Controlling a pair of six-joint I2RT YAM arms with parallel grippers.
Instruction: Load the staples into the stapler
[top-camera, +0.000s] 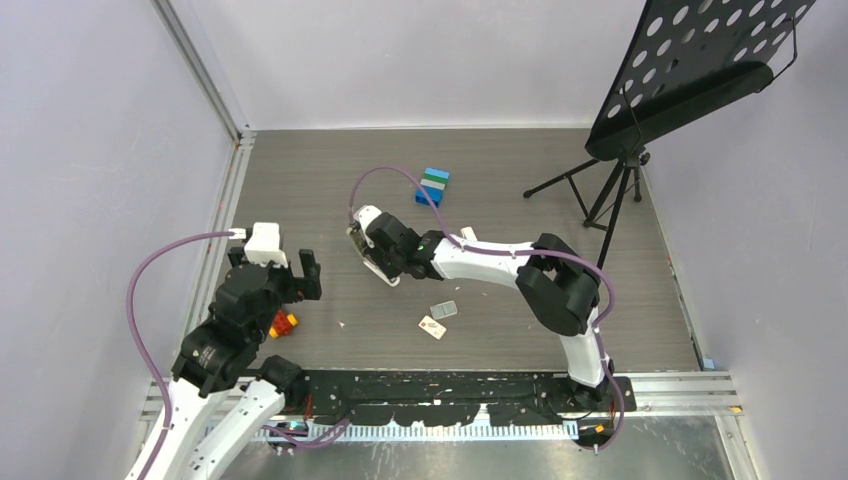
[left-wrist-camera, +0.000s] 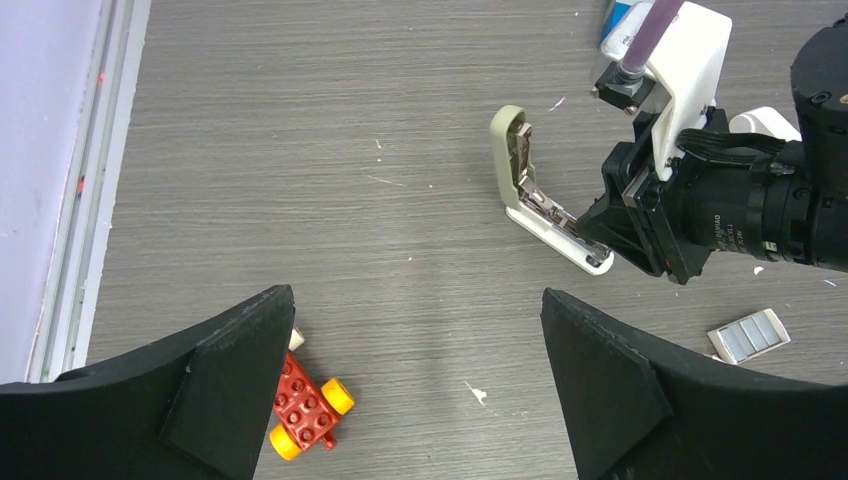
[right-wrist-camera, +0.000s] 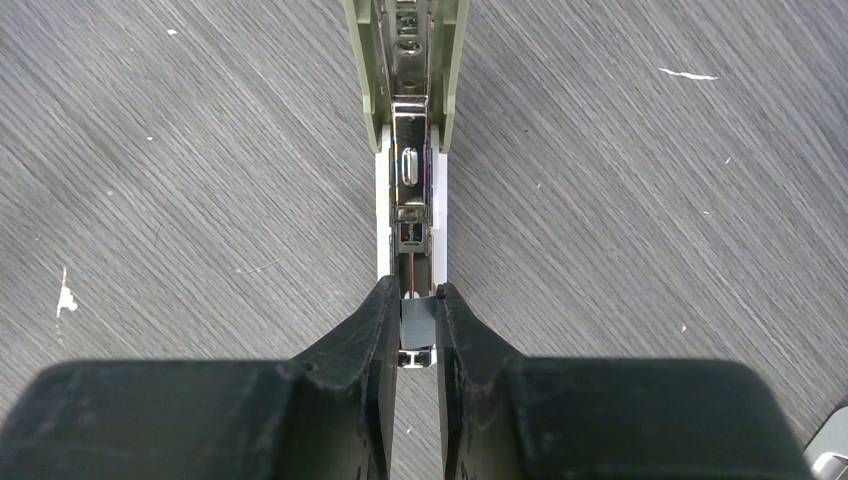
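The stapler (top-camera: 368, 247) lies open in mid-table, its olive-beige top (left-wrist-camera: 512, 160) hinged up and its white base (left-wrist-camera: 566, 245) flat. My right gripper (right-wrist-camera: 418, 301) is at the front end of the silver channel (right-wrist-camera: 410, 165), shut on a short grey strip of staples (right-wrist-camera: 418, 320) that sits in line with the channel. The silvery-grey insert (top-camera: 443, 309) and the flat white box with a red mark (top-camera: 432, 327) lie on the table nearer the arm bases. My left gripper (left-wrist-camera: 417, 295) hovers wide open to the left, with nothing between its fingers.
A red-yellow toy car (left-wrist-camera: 305, 405) sits under my left gripper's left finger. Blue and green blocks (top-camera: 432, 185) lie behind the stapler. A music stand (top-camera: 620, 180) occupies the far right corner. A metal rail (top-camera: 232, 190) borders the table's left edge.
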